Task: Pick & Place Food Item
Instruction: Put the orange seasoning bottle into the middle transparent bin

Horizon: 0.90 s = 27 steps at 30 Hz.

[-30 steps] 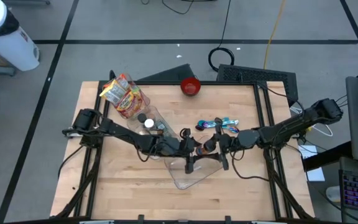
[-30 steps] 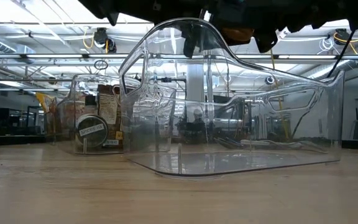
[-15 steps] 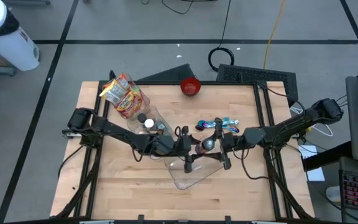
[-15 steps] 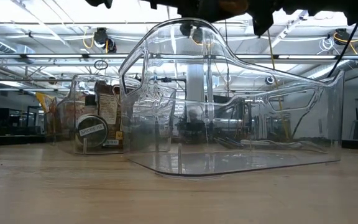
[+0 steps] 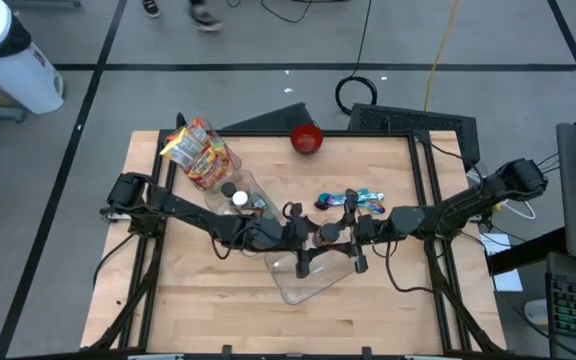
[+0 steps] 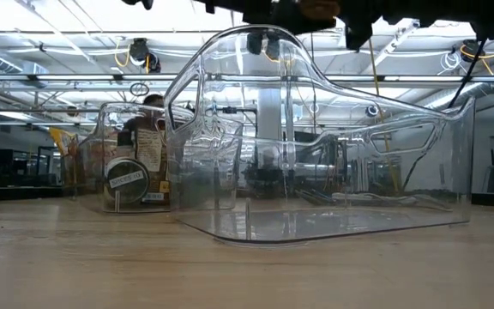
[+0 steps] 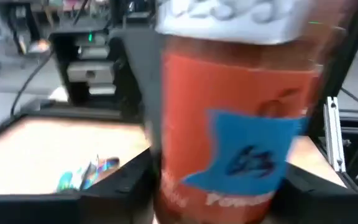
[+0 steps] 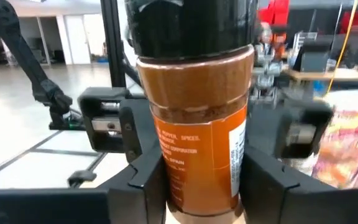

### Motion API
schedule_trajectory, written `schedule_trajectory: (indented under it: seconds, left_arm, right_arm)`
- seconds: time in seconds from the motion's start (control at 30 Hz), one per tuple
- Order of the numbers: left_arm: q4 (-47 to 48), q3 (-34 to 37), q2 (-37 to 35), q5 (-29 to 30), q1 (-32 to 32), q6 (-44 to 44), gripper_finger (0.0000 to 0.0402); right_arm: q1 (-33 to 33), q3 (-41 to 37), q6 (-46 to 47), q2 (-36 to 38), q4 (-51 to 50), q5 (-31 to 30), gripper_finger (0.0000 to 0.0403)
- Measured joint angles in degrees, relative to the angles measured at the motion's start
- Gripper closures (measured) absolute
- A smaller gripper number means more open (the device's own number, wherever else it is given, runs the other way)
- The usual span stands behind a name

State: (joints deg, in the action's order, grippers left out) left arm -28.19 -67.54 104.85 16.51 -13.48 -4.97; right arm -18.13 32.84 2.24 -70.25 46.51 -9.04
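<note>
You are looking at both grippers meeting over the middle of the table point(image 5: 198, 300), with the spice jar point(image 5: 330, 233) caught between them. The left gripper point(image 5: 306, 238) is reaching in from its side and the right gripper point(image 5: 346, 232) is facing it from the other, so the jar is sitting right in the gap where the two tools come together, up off the table.

In your left wrist view, the left gripper point(image 7: 216, 186) is opening around the jar point(image 7: 229, 124): its dark fingers point(image 7: 120, 186) are at both sides, partly spread, and the orange body with its blue label is filling the picture. In your right wrist view, the right gripper point(image 8: 197, 186) is pressing against the same jar point(image 8: 194, 124), with its fingers point(image 8: 143, 177) lying against the lower body on either side and the black lid standing above them.

The pair is hanging above the clear plastic container point(image 5: 308, 285), which is resting on the table nearer the front edge. In the low view that container point(image 6: 316, 172) is standing with nothing inside it, and the arms are showing only as dark shapes along the top edge.
</note>
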Motion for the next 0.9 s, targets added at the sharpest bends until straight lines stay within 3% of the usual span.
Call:
schedule_trajectory:
  seconds: [0.2, 0.33, 0.47, 0.57, 0.67, 0.77, 0.9]
  left_arm:
    - [15.5, 0.3, -4.6, 0.6, -1.4, -7.9, 0.0057]
    - [24.6, 0.2, -11.6, -0.4, -3.1, -11.2, 0.0011]
    - [38.7, -3.4, -18.2, -1.1, -3.1, -16.2, 0.0014]
    - [53.2, -13.5, -19.7, -1.3, -1.1, -20.0, 0.0024]
    - [65.1, -23.4, -16.8, -2.7, 1.0, -19.2, 0.0033]
    - [69.6, -29.5, -12.6, -7.4, 2.5, -15.9, 0.0036]
    - [68.9, -33.8, -7.9, -12.3, 2.7, -9.8, 0.0033]
  right_arm:
    - [-0.1, 0.5, -0.5, 3.3, 1.3, 0.6, 0.0262]
    - [0.0, 0.3, 1.1, 3.3, -2.5, 0.3, 0.0260]
    - [0.1, 0.3, 5.7, 3.2, -9.4, 0.3, 0.0260]
    - [0.2, 0.3, 8.2, 1.5, -11.7, 0.2, 0.0258]
    - [0.2, 0.9, 10.0, -0.8, -10.8, 0.2, 0.0258]
    - [0.5, 1.8, 10.5, -3.9, -11.7, 0.3, 0.0258]
    - [0.5, 3.3, 10.4, -6.4, -11.1, 0.3, 0.0257]
